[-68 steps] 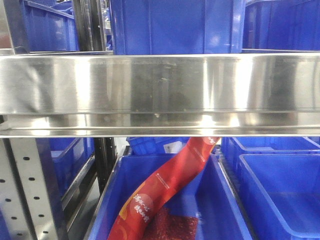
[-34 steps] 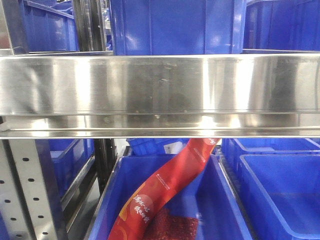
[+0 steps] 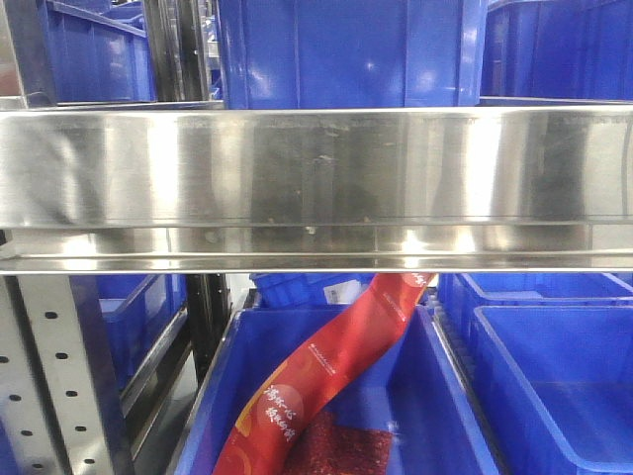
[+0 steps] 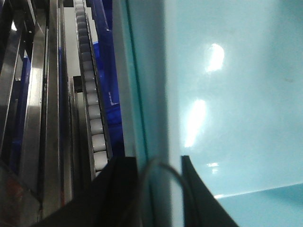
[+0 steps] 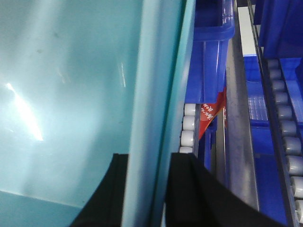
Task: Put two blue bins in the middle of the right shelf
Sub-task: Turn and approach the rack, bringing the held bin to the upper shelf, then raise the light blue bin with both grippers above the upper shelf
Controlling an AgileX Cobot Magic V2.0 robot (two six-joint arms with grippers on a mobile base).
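Both tools (image 4: 158, 189) (image 5: 142, 189) on pale-blue bin (image 4: 236, 94) rim.

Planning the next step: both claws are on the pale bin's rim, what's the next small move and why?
Probably keep both grips and ease the pale blue bin forward along the roller track. The left claw and right claw each straddle a side wall of the bin, with rollers right beside both walls. The front view shows only the steel shelf beam, royal-blue crates and a red packet, so remaining travel is unclear.

Red packet (image 3: 326, 381) bears white characters (illegible).
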